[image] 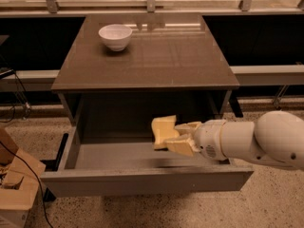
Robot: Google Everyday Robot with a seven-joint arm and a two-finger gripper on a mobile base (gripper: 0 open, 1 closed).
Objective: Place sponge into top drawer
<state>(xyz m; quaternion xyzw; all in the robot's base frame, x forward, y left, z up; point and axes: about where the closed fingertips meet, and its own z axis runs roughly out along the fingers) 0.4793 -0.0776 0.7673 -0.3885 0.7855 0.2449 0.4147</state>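
I am watching the gripper (176,137) hanging over the open top drawer (142,183), toward its right end, its fingers (180,146) clamping on the sponge (163,129); the sponge is sitting tilted above the drawer's floor, and I cannot tell whether it is touching; a white bowl (115,36) is standing on the bench (166,61) above and behind the drawer, leftward; a cardboard box (13,184) is lying left of the drawer, cut off; the white arm (256,139) is hiding the drawer's right wall.

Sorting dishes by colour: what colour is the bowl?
White bowl, clearest in the camera view; the gripper holds the sponge over the open drawer.
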